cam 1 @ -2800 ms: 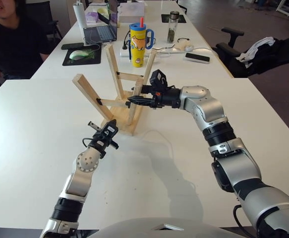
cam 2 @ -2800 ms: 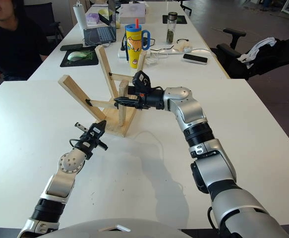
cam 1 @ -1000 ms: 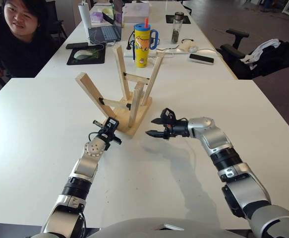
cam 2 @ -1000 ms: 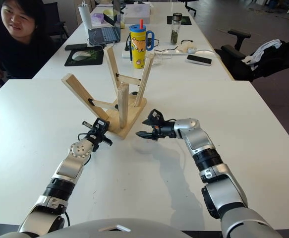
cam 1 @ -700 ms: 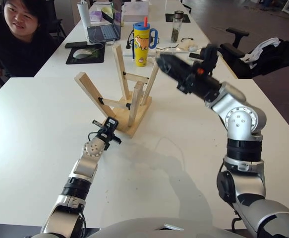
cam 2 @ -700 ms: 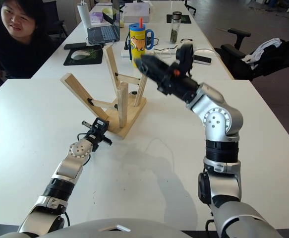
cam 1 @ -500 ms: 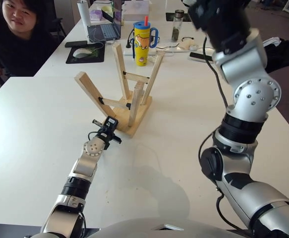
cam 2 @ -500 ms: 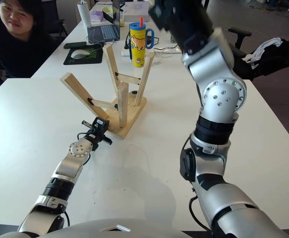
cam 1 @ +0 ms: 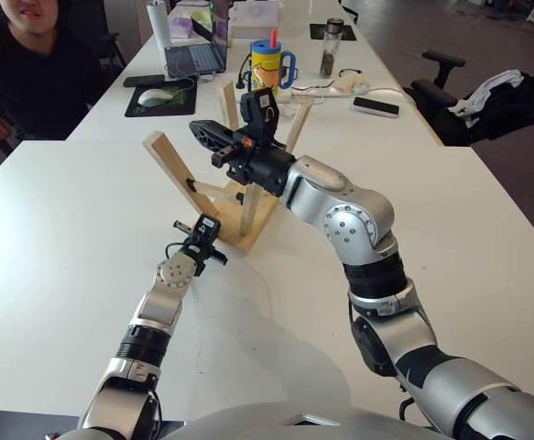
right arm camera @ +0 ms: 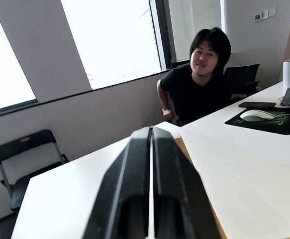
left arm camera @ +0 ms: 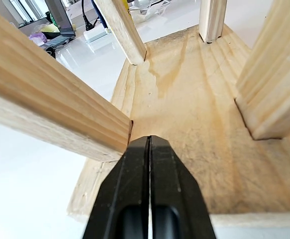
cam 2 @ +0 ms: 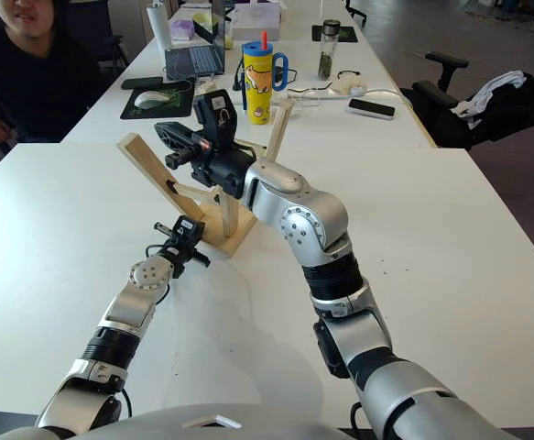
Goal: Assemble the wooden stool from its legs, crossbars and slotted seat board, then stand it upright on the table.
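The white worktop [cam 1: 56,238] carries the wooden stool [cam 1: 248,206] upside down, with its seat board [left arm camera: 184,99] lying on the surface and its legs splayed upward. The right tool [cam 1: 201,131] hangs among the upper parts of those legs, its fingers pressed together on nothing. The left tool [cam 1: 210,225], likewise closed and empty, has its tip at the seat board's near edge, just beside the base of a leg.

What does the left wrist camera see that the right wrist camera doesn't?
Left wrist view: the left gripper, shut, at the wooden seat board, beside the base of a leg. Right wrist view: the right gripper, shut, with a mouse on a dark mat and a black chair beyond. Both: the white table.
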### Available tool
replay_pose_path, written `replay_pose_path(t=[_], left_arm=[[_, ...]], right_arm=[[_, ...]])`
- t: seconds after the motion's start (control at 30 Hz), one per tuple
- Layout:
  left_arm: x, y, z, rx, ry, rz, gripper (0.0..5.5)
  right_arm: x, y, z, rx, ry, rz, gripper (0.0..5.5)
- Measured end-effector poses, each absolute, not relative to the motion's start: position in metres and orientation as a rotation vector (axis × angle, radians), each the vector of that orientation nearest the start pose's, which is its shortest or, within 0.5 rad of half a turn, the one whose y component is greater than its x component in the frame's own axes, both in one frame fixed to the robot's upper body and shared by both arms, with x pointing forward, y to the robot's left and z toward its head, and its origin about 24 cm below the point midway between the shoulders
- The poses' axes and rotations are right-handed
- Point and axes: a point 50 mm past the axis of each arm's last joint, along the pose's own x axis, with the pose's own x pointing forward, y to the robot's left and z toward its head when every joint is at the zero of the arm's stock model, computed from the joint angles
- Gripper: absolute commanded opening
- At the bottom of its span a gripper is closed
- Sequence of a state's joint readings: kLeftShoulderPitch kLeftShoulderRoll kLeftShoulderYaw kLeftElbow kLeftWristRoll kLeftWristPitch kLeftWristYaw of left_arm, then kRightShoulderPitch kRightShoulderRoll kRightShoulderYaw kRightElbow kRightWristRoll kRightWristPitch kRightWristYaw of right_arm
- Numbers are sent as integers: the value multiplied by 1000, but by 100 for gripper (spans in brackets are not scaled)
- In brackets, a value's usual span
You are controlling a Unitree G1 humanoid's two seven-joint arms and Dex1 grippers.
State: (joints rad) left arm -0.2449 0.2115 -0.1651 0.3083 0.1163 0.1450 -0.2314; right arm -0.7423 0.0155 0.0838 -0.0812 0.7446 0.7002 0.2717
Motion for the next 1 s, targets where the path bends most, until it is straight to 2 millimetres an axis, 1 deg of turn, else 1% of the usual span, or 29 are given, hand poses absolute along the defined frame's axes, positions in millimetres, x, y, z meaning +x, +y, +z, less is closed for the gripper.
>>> replay_pose_path(t=[0.03,0.07,0.13,0.2,0.23,0.3,0.33,0.4,0.43,0.47,0.5,0.53,0.6,0.67,0.7,0.73,0.77,0.8,0.87,0.9,0.93,0.97,1.0], left_arm=[[292,143,16,360,257,-374,0],[292,143,16,357,255,-374,0],[292,143,16,355,253,-373,0],[292,143,16,354,253,-374,0],[292,143,16,354,253,-373,0],[292,143,16,354,253,-373,0],[292,143,16,354,253,-373,0],[292,143,16,354,254,-372,0],[292,144,16,354,252,-370,0],[292,143,17,353,249,-370,0],[293,142,18,350,241,-373,0],[293,142,18,350,240,-374,0],[293,144,17,353,252,-371,0],[293,144,16,352,256,-371,0],[293,143,15,352,259,-373,0],[293,143,15,352,259,-373,0],[293,143,15,351,258,-373,0],[293,143,16,346,255,-374,0],[293,143,16,344,254,-374,0],[294,143,16,345,256,-374,0],[294,143,15,345,258,-374,0],[294,143,15,345,260,-375,0],[294,143,15,345,261,-375,0]], right_arm=[[306,-28,229,509,-107,1018,1],[308,-38,243,556,-179,1012,1],[299,-56,296,623,-429,1051,1],[284,-67,335,644,-625,1102,1],[277,-69,347,636,-686,1122,1],[270,-74,358,620,-755,1128,1],[270,-74,357,607,-749,1124,1],[277,-65,341,571,-647,1102,1],[288,-50,310,507,-458,1061,1],[299,-37,274,453,-259,1009,1],[305,-29,230,413,-47,965,1],[302,-25,211,386,-1,951,1],[301,-23,209,314,-4,942,1],[301,-24,208,292,-32,924,1],[303,-28,209,314,-68,909,1],[306,-36,209,359,-107,880,1],[312,-48,206,393,-110,832,1],[314,-60,209,432,-143,801,1],[311,-81,229,498,-271,783,1],[309,-90,242,510,-348,771,1],[309,-100,251,501,-387,737,1],[310,-107,252,473,-385,700,1],[313,-117,245,423,-342,646,1]])
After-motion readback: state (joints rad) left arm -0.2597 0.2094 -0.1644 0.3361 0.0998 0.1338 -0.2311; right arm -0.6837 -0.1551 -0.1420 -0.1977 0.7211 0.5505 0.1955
